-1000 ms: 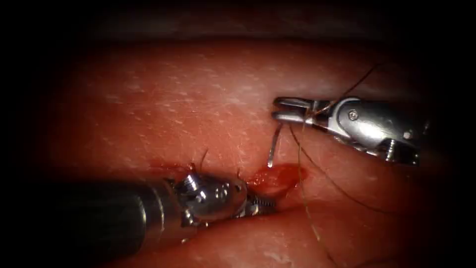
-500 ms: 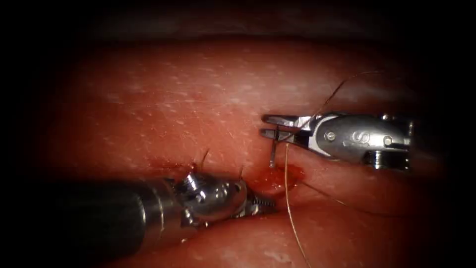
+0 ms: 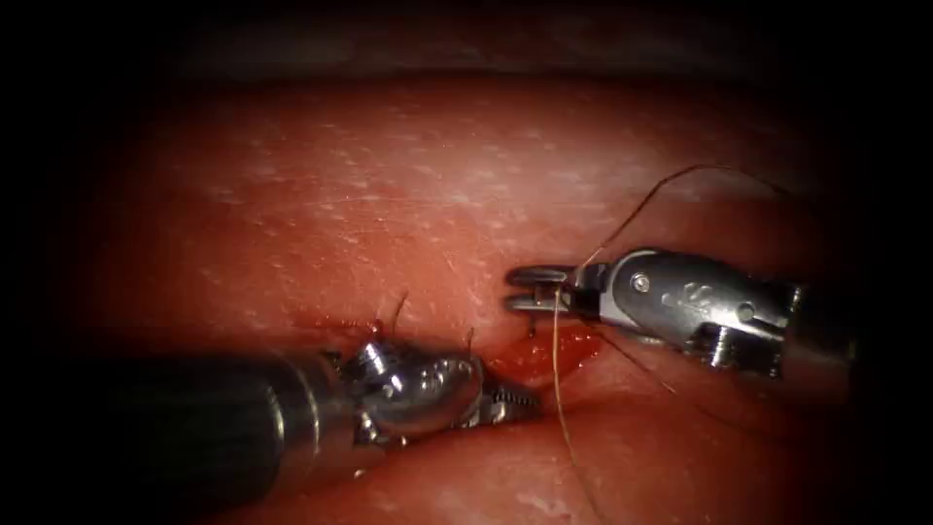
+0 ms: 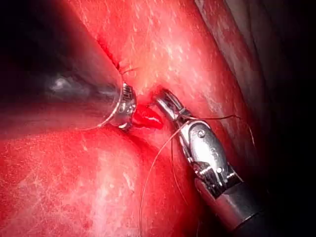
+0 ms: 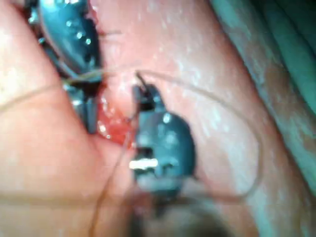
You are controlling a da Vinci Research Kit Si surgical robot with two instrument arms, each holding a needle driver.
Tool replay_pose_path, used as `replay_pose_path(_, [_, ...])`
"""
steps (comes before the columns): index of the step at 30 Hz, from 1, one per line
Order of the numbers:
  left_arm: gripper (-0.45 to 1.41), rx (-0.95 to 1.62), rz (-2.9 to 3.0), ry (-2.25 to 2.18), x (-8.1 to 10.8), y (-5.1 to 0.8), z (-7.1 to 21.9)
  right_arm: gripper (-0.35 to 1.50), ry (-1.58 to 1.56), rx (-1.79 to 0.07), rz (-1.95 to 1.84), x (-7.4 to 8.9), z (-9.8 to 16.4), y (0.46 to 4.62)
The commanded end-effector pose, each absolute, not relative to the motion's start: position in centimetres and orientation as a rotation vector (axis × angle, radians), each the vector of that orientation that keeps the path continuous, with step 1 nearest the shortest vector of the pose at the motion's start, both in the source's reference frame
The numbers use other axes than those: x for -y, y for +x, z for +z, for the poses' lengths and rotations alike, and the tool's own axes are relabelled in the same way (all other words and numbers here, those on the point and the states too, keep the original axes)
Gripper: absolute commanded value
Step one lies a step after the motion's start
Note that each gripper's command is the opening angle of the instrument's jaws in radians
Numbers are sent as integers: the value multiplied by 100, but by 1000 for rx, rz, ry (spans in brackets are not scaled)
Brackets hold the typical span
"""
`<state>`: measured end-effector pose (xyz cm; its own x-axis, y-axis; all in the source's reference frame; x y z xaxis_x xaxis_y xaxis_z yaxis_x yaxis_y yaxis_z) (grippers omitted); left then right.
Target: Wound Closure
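1. While the right tool (image 3: 530, 290) sits right of centre in the endoscope frame, we see its jaws closed on the needle (image 3: 532, 329); the grip looks to be near one end of the curve, though we cannot tell exactly where.
2. Over the last second this tool has come down and leftward, and far less of the needle now shows below the jaws. Its lower end meets the red fluid (image 3: 549, 352) at the cut (image 3: 583, 403), and we judge the tip to be in the tissue (image 3: 389, 194), without being sure.
3. We see the left tool (image 3: 510, 399) at lower centre, its tip pressed into the cut just below the fluid. Whether its jaws are apart or closed, or hold anything, we cannot tell.
4. We follow the thread (image 3: 557, 389) from the right tool's jaws: one strand drops towards the bottom edge, another arcs up towards the upper right.
5. Risks, in our judgement:
   - The needle may twist in the jaws if it meets resistance.
   - The loose thread may snag on the right tool's wrist.
   - The two tool tips are near and could touch.
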<state>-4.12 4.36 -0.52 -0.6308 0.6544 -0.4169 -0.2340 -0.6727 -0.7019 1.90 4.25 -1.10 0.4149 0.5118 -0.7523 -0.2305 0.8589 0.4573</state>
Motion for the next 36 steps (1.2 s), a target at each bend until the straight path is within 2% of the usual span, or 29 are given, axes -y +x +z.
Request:
replay_pose_path(1, [11,835,2298,-924,-436,-417,-46,-35,278,-1055,485,-436,-111,195])
replay_pose_path(12, [11,834,2301,-920,-435,-418,-45,-35,237,-1089,509,-454,-116,189])
replay_pose_path(21, [11,835,2302,-920,-434,-418,-45,-35,362,-1092,592,-469,-119,193])
replay_pose_path(30, [11,839,2311,-914,-431,-410,-50,-35,437,-1105,402,-463,-105,204])
replay_pose_path(36, [11,835,2317,-904,-432,-409,-49,-35,632,-1108,426,-451,-100,213])
